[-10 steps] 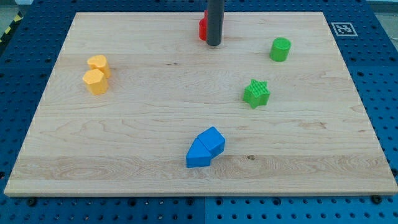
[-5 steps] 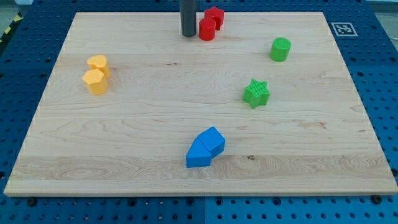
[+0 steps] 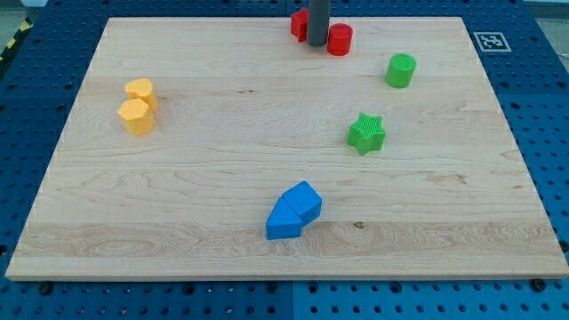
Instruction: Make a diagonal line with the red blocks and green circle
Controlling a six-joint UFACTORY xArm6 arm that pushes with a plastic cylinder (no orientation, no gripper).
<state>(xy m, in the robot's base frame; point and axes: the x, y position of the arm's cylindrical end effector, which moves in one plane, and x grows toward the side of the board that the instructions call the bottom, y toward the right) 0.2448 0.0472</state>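
My tip (image 3: 317, 42) stands near the top edge of the board, between two red blocks. A red cylinder (image 3: 340, 40) lies just to its right, touching or nearly touching it. The other red block (image 3: 300, 24) sits just behind it to the left, partly hidden by the rod, its shape unclear. The green circle (image 3: 401, 70) stands further right and a little lower, apart from the red cylinder.
A green star (image 3: 366, 133) lies below the green circle. Two yellow blocks (image 3: 138, 106) touch each other at the view's left. Two blue blocks (image 3: 293, 212) touch each other at bottom centre. The wooden board (image 3: 196, 178) lies on a blue perforated table.
My tip moved from left of the red blocks to between them. The red cylinder slid right, away from the other red block, toward the green circle.
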